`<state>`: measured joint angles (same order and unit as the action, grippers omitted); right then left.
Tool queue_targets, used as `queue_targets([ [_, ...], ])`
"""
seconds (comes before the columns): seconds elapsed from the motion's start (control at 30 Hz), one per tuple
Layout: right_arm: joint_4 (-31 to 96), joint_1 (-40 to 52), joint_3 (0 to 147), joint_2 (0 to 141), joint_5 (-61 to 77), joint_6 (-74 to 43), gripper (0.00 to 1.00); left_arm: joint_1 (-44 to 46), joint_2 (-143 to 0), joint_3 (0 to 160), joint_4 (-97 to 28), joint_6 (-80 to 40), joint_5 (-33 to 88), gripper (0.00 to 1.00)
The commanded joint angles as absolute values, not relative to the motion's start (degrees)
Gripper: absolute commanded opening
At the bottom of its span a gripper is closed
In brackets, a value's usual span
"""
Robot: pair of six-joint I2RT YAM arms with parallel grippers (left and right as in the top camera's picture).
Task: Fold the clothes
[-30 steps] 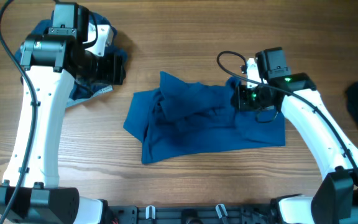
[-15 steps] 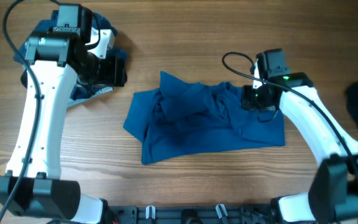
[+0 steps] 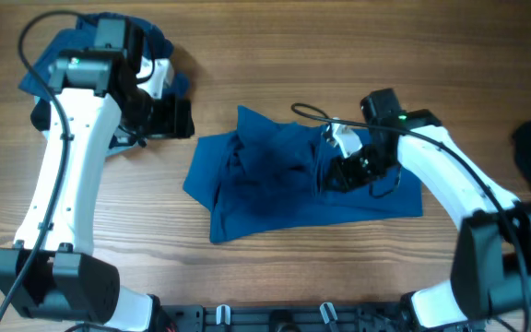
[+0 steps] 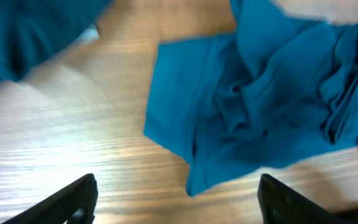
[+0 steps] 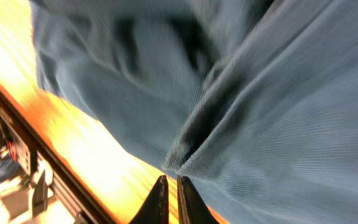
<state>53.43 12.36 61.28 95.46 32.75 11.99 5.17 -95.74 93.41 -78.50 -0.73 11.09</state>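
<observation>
Across the middle of the wooden bench lies a crumpled blue garment. The right gripper sits over its right half, fingers pressed almost together with a fold's edge just at their tips; whether they pinch it is unclear. The left gripper, spread wide and empty, hovers beyond the garment's left edge, beside a heap of blue clothes at the far-left corner.
</observation>
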Motion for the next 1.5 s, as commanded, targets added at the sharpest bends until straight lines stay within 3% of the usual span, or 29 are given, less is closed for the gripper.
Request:
queue_targets([
  [0.0, 51.55, 12.03, 65.19, 86.63, 37.23, 12.21, 0.36, 4.97, -96.18, 80.77, -72.88, -4.08, 20.14, 0.98],
  [0.07, 49.56, 12.03, 65.69, 82.17, 40.56, 11.88, 0.7, 4.97, -96.31, 72.58, -66.08, -7.86, 21.41, 1.0],
  [0.1, 48.66, 12.01, 65.69, 80.64, 40.32, 11.31, 0.78, 4.97, -96.4, 69.45, -63.09, -8.75, 22.31, 1.0],
  [0.3, 46.54, 12.03, 65.67, 76.27, 40.29, 10.33, 0.82, 5.1, -98.76, 51.96, -41.41, -9.65, 24.75, 1.0],
  [0.63, 45.78, 12.03, 65.67, 76.27, 40.29, 10.33, 0.8, 15.53, -103.9, 50.98, -24.03, -6.09, 40.47, 0.99],
  [0.73, 46.76, 12.03, 65.67, 76.27, 40.29, 10.33, 0.78, 16.99, -103.81, 51.0, -22.41, -6.31, 40.93, 0.86],
  [0.8, 47.03, 12.03, 65.67, 76.27, 40.25, 10.37, 0.77, 16.99, -103.83, 51.0, -20.91, -6.48, 41.32, 0.56],
  [0.83, 47.0, 12.03, 65.67, 76.27, 39.83, 10.35, 0.77, 16.99, -103.81, 51.03, -19.77, -6.46, 42.44, 0.34],
  [0.87, 47.0, 12.03, 65.67, 76.27, 39.59, 10.33, 0.76, 16.99, -103.81, 51.27, -19.05, -6.48, 44.05, 0.19],
  [0.9, 47.16, 12.03, 65.67, 76.27, 39.4, 10.33, 0.74, 16.91, -103.68, 52.27, -20.4, -6.48, 44.71, 0.07],
  [0.93, 47.72, 12.03, 65.67, 76.27, 39.4, 10.35, 0.73, 16.4, -103.02, 54.65, -25.12, -6.46, 43.94, 0.04],
  [1.17, 48.34, 12.01, 65.67, 76.27, 25.39, 2.85, 0.7, 11.2, -97.58, 89.52, -68.93, -3.18, 12.34, 0.04],
  [1.33, 47.48, 11.6, 65.67, 76.27, 9.98, -9.78, 0.78, 16.03, -97.62, 99.02, -71.44, -3.25, 10.57, 0.04],
  [1.47, 48.53, 8.64, 65.67, 76.27, 8.99, -13.69, 0.78, 23.2, -101.82, 98.96, -71.11, -3.44, 10.02, 0.09],
])
